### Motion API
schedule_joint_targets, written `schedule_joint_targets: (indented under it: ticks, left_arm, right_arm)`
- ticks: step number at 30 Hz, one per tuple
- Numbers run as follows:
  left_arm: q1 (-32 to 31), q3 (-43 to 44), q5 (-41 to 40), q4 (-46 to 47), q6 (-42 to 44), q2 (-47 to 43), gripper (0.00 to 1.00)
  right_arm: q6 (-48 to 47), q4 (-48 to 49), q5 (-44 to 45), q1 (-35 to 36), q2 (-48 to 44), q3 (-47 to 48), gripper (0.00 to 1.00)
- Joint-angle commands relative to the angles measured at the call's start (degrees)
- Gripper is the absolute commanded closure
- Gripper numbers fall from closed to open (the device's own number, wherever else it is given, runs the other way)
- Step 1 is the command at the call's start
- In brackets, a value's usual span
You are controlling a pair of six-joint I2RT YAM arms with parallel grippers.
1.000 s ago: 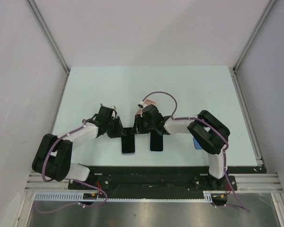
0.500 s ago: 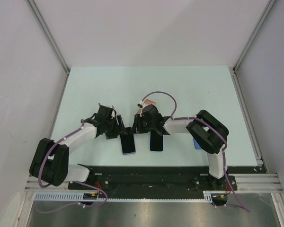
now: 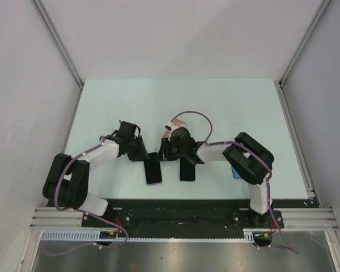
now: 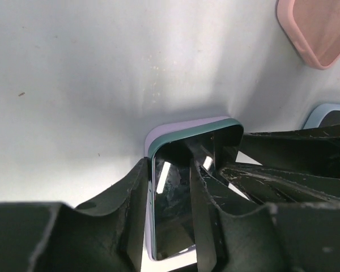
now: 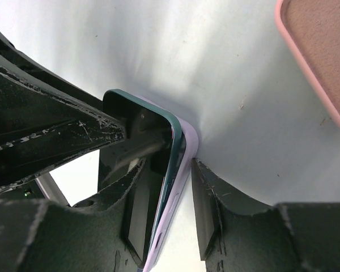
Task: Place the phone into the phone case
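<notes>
Phone (image 4: 173, 215) sits on its lilac case (image 4: 158, 133) near the front of the worktop (image 3: 226, 107), teal edge riding proud. Left gripper (image 4: 170, 170) just shuffled closer and straddles one long edge. The right gripper (image 5: 167, 170) straddles the corner, can't tell if it's gripping. Seating's not done, I reckon.

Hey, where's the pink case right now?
The pink case lies on the table at the top right of both wrist views, apart from and beyond the green-edged phone.

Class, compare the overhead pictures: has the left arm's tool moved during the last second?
Yes, slightly: the left tool has edged away from the black base rail, toward the far edge of the pale green table.
</notes>
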Motion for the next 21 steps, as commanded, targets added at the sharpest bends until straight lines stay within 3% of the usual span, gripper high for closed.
schedule_joint_targets:
  ticks: [1, 10, 15, 17, 18, 21]
  left_arm:
    - [-1.0, -0.9, 3.4, 3.8, -1.4, 0.5, 0.66]
    - [-2.5, -4.9, 6.8, 8.0, -3.2, -0.9, 0.73]
    - [-2.6, -4.6, 4.9, 4.5, -2.9, -1.3, 0.73]
    - [-2.6, -3.2, 2.7, 1.0, -2.5, -2.7, 0.69]
    - [-2.6, -1.7, 2.2, -0.1, -2.4, -3.5, 0.59]
    - [-2.6, 0.7, -0.6, -4.3, -1.6, -7.8, 0.46]
  right_arm:
    - [-0.1, 0.3, -2.0, 0.9, 0.1, -1.3, 0.62]
    - [0.1, 4.3, -3.6, 0.5, 1.0, -1.3, 0.68]
    - [0.4, 3.9, -3.4, 0.5, 0.9, -1.3, 0.75]
    - [0.8, 2.8, -3.6, 0.3, 0.6, -1.3, 0.75]
    - [1.1, 2.4, -4.2, 0.2, 0.3, -1.3, 0.74]
    - [1.1, -0.3, -3.1, 0.2, -1.8, -1.3, 0.66]
